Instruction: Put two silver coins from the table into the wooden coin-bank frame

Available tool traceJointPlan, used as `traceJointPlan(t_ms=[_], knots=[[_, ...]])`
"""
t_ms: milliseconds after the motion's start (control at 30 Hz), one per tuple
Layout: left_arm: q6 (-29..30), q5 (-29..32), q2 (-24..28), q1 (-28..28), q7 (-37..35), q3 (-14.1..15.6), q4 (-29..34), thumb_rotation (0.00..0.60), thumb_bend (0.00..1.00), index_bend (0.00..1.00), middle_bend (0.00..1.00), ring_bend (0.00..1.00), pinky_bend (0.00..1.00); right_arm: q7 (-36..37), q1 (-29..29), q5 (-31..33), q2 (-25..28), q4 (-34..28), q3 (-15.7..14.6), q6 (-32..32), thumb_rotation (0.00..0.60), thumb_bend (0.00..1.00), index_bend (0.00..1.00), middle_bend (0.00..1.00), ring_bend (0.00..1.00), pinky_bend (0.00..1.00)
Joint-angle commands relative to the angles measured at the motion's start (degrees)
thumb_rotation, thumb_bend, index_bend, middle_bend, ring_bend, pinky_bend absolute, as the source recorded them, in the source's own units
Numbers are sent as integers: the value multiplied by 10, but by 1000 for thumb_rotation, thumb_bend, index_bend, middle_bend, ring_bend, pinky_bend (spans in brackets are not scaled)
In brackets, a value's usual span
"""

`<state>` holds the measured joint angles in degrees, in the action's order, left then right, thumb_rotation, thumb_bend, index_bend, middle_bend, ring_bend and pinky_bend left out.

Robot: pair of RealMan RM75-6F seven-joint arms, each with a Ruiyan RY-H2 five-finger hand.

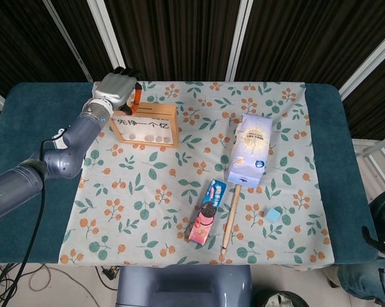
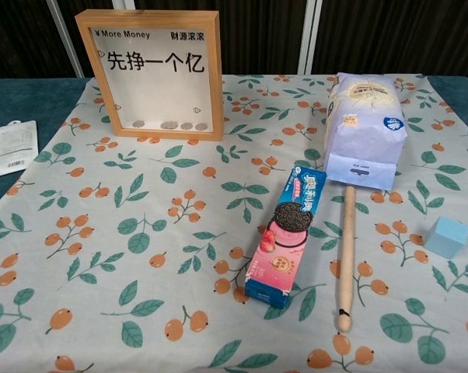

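L hand (image 1: 116, 87) sits above the back-left corner of the frame (image 1: 146, 123), just behind its top edge, fingers curled; can't tell if it holds a coin. Frame stands upright at the far left of the surface (image 1: 45, 102), w/ several coins (image 2: 169, 125) along its bottom inside. R hand barely shows at the lower right edge of the head view, well apart from the frame; state unclear.

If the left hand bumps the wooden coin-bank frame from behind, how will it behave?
The wooden coin-bank frame stands upright on its narrow bottom edge, so it would probably tip forward rather than slide. It looks rigid. The few coins at the bottom add little ballast. The left hand sits by its top back corner.
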<state>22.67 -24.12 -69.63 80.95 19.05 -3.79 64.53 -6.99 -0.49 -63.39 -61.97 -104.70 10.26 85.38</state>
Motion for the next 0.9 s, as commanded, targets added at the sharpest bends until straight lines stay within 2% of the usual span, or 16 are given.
traceJointPlan(t_ms=[33,500,900], knots=[[-6,-9,-12,3,-15,2,-14,600,518,650,91,0,0,0,0,0,-1,0,0,0,600,369,107,91,51,0],[-37,-34,-28,9,-62,13,-45,600,512,615,85,0,0,-4,1,1,-2,1,-1,-1,600,369,107,91,51,0],[-41,-54,-38,13,-91,22,-60,600,506,591,85,0,0,-4,1,1,-1,1,1,1,600,369,108,91,51,0]])
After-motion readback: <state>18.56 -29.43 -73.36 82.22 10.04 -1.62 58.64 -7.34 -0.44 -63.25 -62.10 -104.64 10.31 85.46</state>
